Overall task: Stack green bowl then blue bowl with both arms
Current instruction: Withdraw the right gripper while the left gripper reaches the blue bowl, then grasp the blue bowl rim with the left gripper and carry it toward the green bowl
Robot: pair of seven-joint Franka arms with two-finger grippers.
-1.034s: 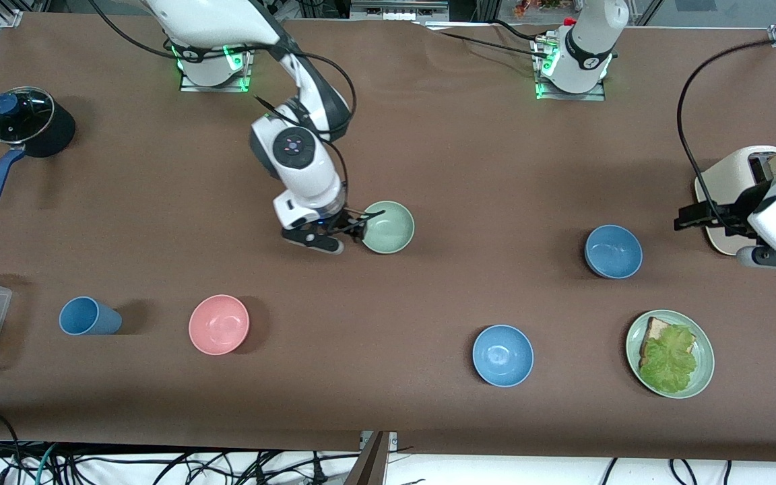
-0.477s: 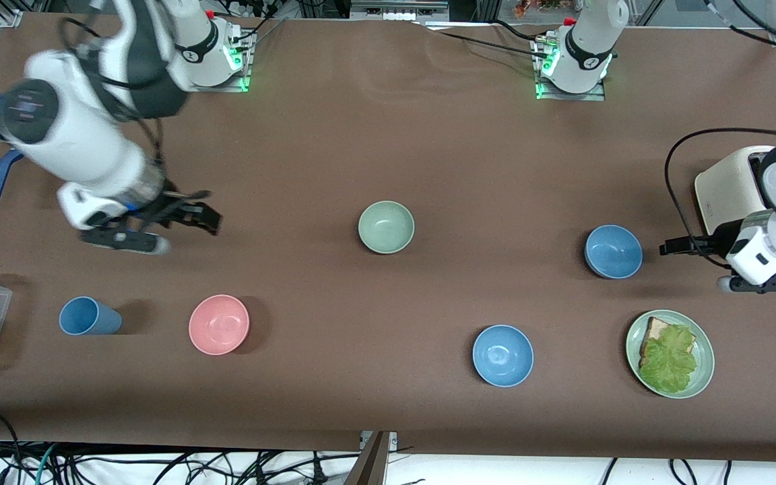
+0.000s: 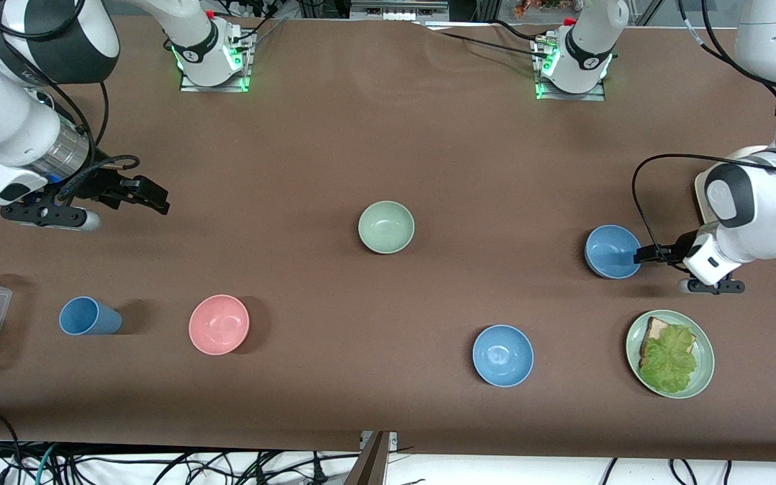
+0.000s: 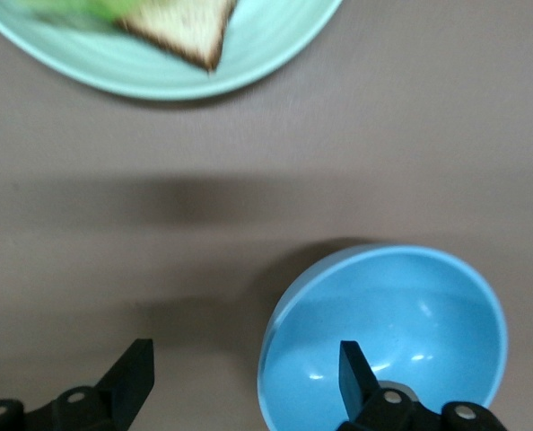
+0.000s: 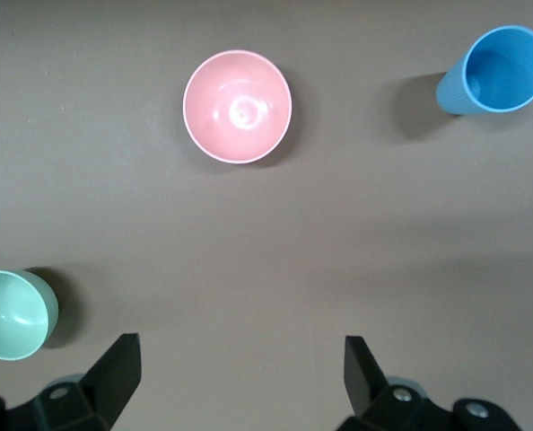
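The pale green bowl (image 3: 386, 227) stands alone mid-table, also showing at the edge of the right wrist view (image 5: 11, 314). The duller blue bowl (image 3: 612, 251) sits toward the left arm's end. My left gripper (image 3: 638, 256) is open and low at this bowl's rim. In the left wrist view the gripper (image 4: 244, 377) straddles the rim of the blue bowl (image 4: 383, 332), with one finger (image 4: 356, 370) inside it and the other outside. My right gripper (image 3: 151, 197) hangs open and empty over bare table toward the right arm's end, its jaws wide apart in the right wrist view (image 5: 240, 364).
A pink bowl (image 3: 219, 324) and a blue cup (image 3: 88, 316) stand nearer the camera toward the right arm's end. A brighter blue bowl (image 3: 502, 355) and a green plate (image 3: 704, 364) with bread and lettuce lie nearer the camera than the blue bowl. A toaster (image 3: 715, 192) stands by the left arm.
My right gripper let go of the green bowl and swung away toward its own end of the table. My left gripper came down to the blue bowl's rim.
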